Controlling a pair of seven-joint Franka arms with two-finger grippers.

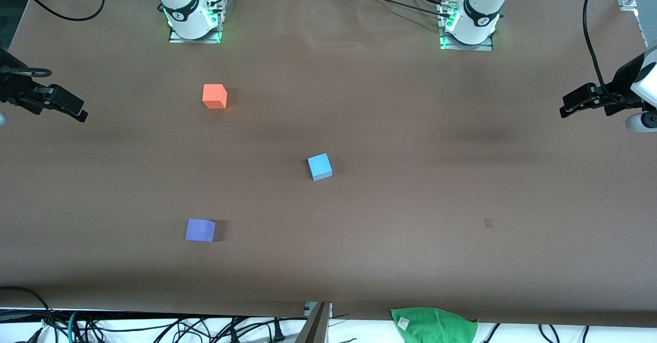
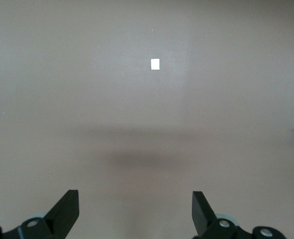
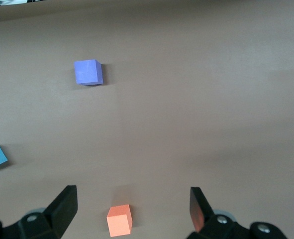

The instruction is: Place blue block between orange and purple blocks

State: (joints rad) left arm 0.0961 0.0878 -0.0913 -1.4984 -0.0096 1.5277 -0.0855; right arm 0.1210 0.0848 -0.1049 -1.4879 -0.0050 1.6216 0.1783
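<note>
Brown paper-covered table (image 1: 390, 127), blue block (image 1: 320, 167), orange block (image 1: 214, 96), purple block (image 1: 200, 230) lying well apart, green cloth (image 1: 435, 325) at its edge, left gripper (image 2: 136, 209) and right gripper (image 3: 133, 206) waiting over the table's ends, fingers spread wide, empty.

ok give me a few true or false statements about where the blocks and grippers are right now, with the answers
1. The blue block sits toward the left arm's end of the table from the orange block and purple block. True.
2. The purple block is nearer the front camera than the orange block. True.
3. The right gripper is shut on the orange block. False: it is open and holds nothing, up over the right arm's end of the table.
4. The blue block touches the purple block. False: bare table separates all three blocks.
5. The left gripper is open and empty. True.
</note>
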